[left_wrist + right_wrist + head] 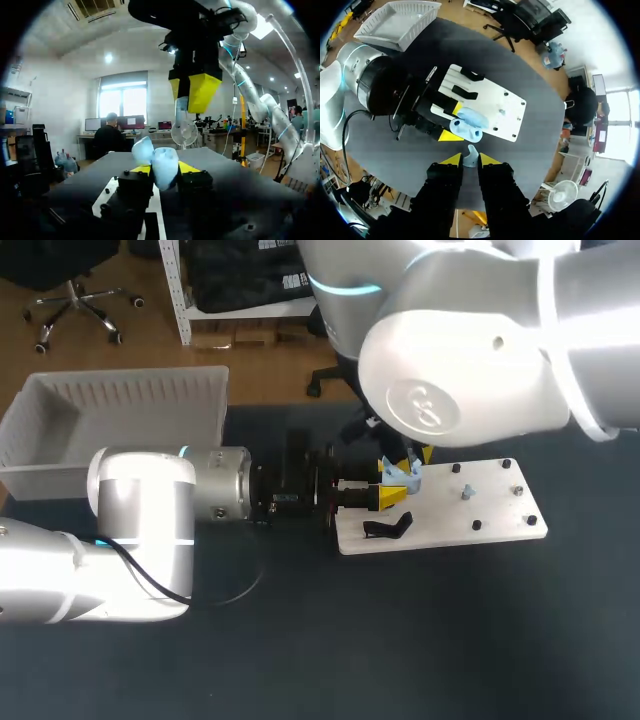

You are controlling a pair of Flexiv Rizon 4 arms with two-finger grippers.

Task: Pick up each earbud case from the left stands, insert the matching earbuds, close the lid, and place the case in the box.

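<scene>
Two grippers at left end of white board [470,508]: left gripper [165,168] clamps open blue case [470,125], right gripper [467,159] pinches earbud [471,157] just above. Table [420,640] runs beyond white board's near edge; box [120,400] far-left.

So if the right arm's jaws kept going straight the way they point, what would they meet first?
Probably the open blue earbud case in the left arm's jaws, straight ahead; the earbud they grip would touch first, though depth is unclear.
</scene>
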